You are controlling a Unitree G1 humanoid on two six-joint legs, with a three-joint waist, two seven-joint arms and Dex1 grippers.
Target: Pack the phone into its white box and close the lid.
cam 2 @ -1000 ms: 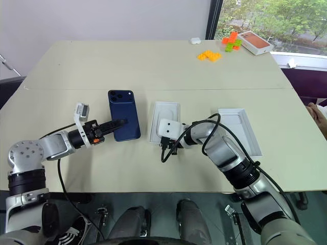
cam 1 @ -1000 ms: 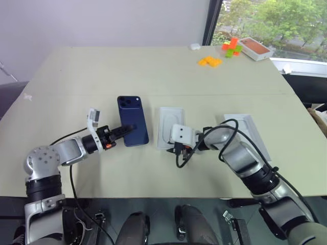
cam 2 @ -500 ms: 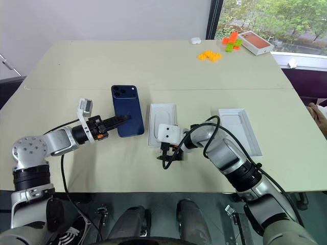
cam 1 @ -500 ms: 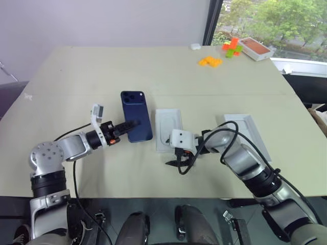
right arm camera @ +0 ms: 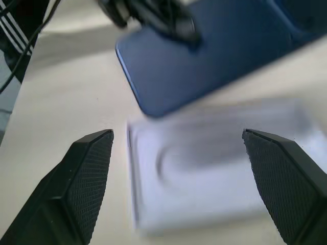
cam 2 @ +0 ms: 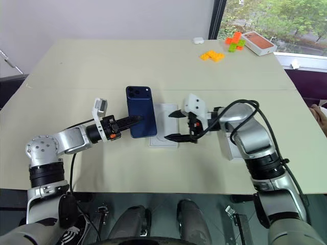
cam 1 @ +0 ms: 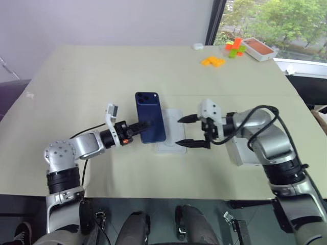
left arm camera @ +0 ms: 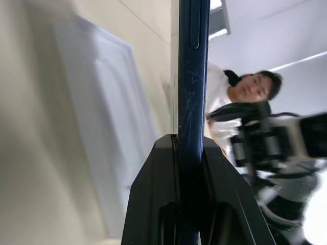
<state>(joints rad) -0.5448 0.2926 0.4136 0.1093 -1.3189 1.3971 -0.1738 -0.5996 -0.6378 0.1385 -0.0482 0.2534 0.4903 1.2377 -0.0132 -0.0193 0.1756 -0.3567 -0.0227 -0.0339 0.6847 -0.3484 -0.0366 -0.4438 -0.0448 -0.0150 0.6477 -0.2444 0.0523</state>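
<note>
My left gripper (cam 1: 142,125) is shut on the left edge of the dark blue phone (cam 1: 150,116) and holds it above the table, back face up. In the left wrist view the phone's edge (left arm camera: 193,76) stands between the fingers (left arm camera: 153,204). The white box (cam 1: 172,133) lies flat just right of the phone, with a white insert with an oval recess (right arm camera: 214,168) on top. My right gripper (cam 1: 188,131) hovers open over the box's right side, holding nothing. The lid (cam 2: 226,149), open side up, lies partly hidden behind my right forearm.
Orange blocks (cam 1: 212,62), green and orange blocks (cam 1: 234,47), a white box with an orange-red top (cam 1: 259,48) and a small white item (cam 1: 197,46) sit at the table's far right. A person (left arm camera: 240,92) appears in the left wrist view.
My left gripper carried the phone right, up to the box's left edge. My right gripper opened wide and rose from the table in front of the box.
</note>
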